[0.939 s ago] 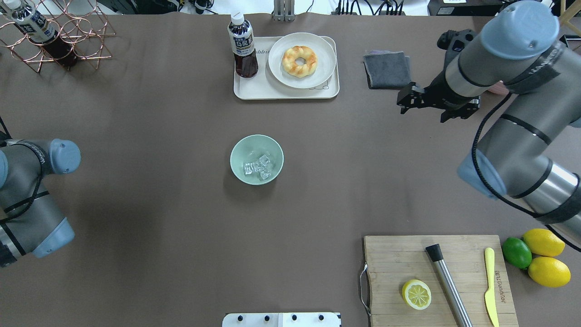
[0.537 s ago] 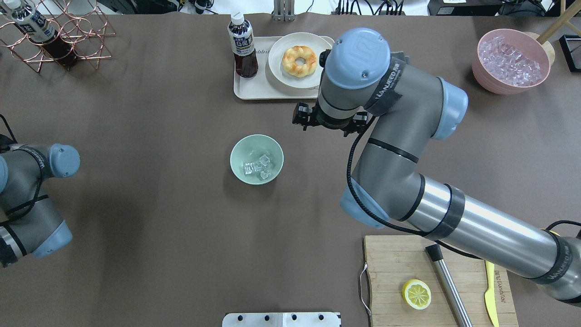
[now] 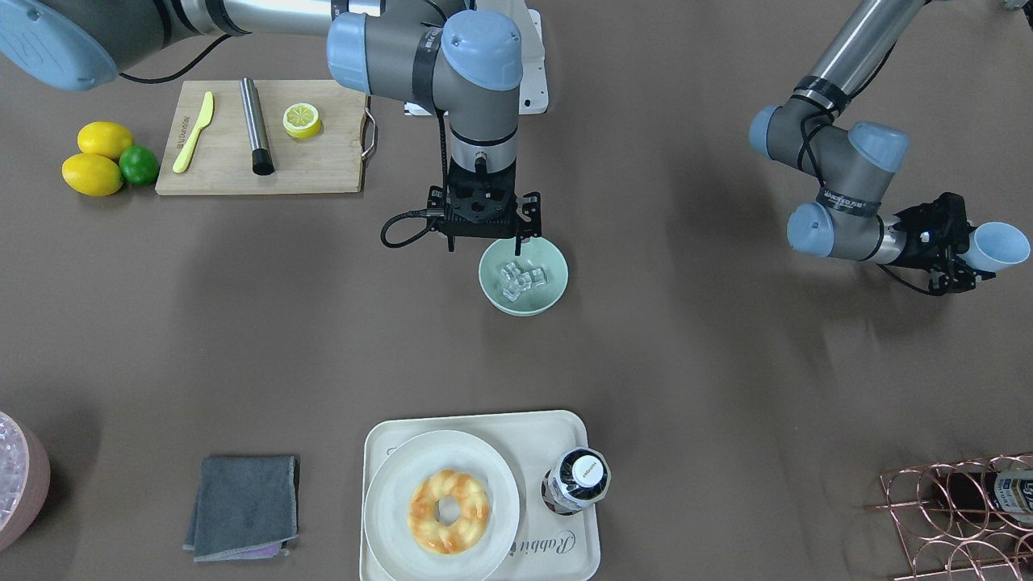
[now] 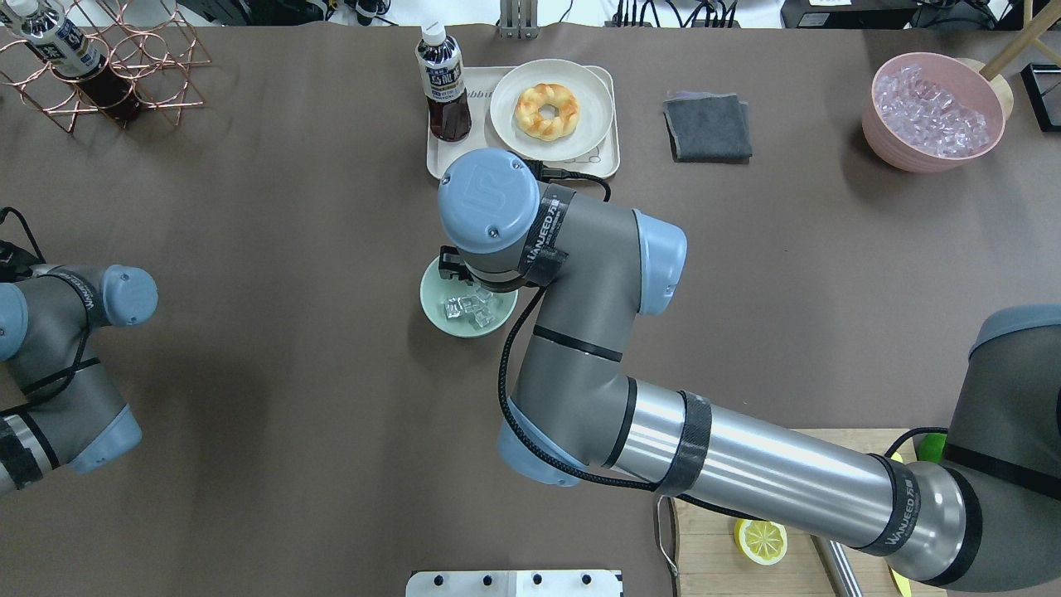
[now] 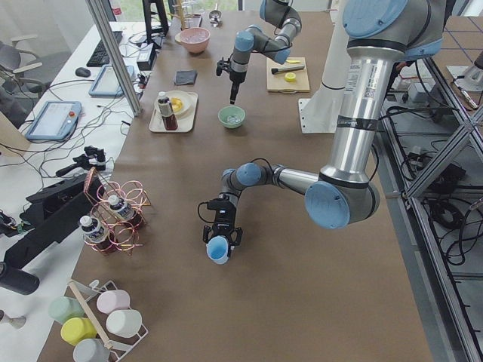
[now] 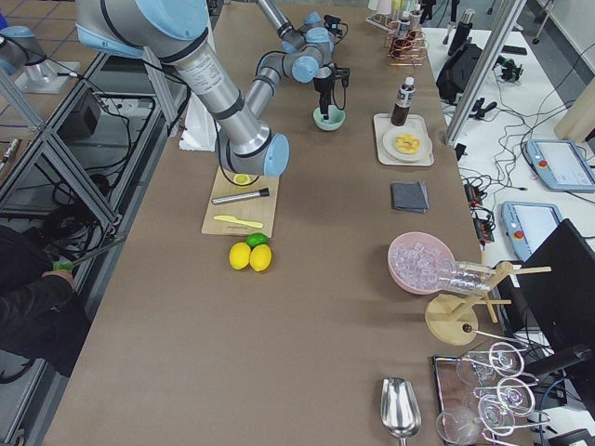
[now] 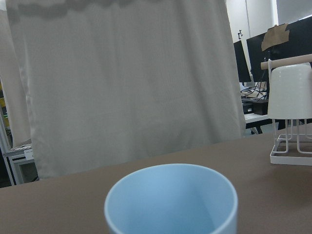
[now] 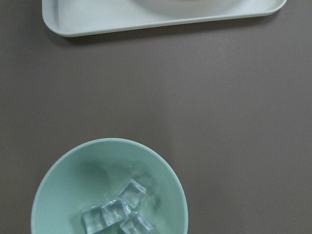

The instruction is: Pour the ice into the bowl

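Note:
The pale mint-green bowl (image 3: 557, 278) stands mid-table with a few clear ice cubes (image 3: 520, 280) in it. It also shows in the overhead view (image 4: 439, 311) and in the right wrist view (image 8: 63, 180), with the ice (image 8: 117, 212) at its bottom. My right gripper (image 3: 517, 246) points straight down over the bowl's robot-side rim. Its dark fingers are spread open. My left gripper (image 3: 972, 257) is far off at the table's left end. It is shut on a light blue cup (image 3: 999, 246) held upright; the cup (image 7: 170, 200) looks empty.
A white tray (image 4: 439, 166) holds a doughnut plate (image 4: 551, 108) and a dark bottle (image 4: 443, 83). A grey cloth (image 4: 709, 124) and a pink container of ice (image 4: 932, 112) sit at the back right. A cutting board (image 3: 258, 137), lemons (image 3: 93, 157) and a copper bottle rack (image 4: 108, 66) stand at the edges.
My right arm has swept from the back right, near the pink container, across the table to above the bowl. The left arm has barely moved. The ice lies as before.

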You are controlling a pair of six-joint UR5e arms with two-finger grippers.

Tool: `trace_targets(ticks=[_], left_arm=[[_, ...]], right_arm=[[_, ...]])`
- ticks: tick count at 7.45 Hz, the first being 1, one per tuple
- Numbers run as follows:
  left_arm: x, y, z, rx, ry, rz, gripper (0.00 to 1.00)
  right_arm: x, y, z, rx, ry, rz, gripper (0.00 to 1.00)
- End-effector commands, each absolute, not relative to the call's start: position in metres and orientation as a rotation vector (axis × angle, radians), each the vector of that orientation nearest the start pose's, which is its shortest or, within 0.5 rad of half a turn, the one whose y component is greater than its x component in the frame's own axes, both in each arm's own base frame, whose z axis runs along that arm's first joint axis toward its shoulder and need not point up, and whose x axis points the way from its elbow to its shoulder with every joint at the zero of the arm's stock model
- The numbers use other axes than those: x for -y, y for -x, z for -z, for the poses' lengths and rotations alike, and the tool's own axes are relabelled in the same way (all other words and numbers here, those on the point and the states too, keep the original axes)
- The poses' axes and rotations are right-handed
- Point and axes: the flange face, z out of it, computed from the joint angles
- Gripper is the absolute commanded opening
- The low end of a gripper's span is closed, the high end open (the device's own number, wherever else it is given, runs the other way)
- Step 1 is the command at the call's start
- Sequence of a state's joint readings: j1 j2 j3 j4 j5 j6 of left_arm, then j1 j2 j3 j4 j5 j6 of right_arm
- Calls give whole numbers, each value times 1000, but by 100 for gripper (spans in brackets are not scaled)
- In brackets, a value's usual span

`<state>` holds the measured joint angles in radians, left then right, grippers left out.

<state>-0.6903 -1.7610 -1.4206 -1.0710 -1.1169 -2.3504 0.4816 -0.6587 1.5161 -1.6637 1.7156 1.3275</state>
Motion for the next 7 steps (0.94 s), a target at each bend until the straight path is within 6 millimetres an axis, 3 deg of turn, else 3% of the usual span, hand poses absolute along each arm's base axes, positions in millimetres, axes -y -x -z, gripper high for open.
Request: trace_targets(ticks=[1, 2, 4, 5, 7], left_arm=[[466, -296, -688, 461, -503, 1302, 92], [465, -295, -696, 480, -503, 1296, 94], [475, -304, -676, 450, -492, 1278, 96], [483, -309, -641, 394, -473, 1248, 97], [476, -304, -568, 302, -419, 1158, 97]], right_arm=[[433, 626, -147, 722, -161, -150, 98], [435, 635, -157, 730, -168, -147, 98], [438, 635, -162, 726, -167, -150, 98], [439, 634, -168, 720, -165, -150, 92], [439, 635, -185, 730, -170, -151, 88]])
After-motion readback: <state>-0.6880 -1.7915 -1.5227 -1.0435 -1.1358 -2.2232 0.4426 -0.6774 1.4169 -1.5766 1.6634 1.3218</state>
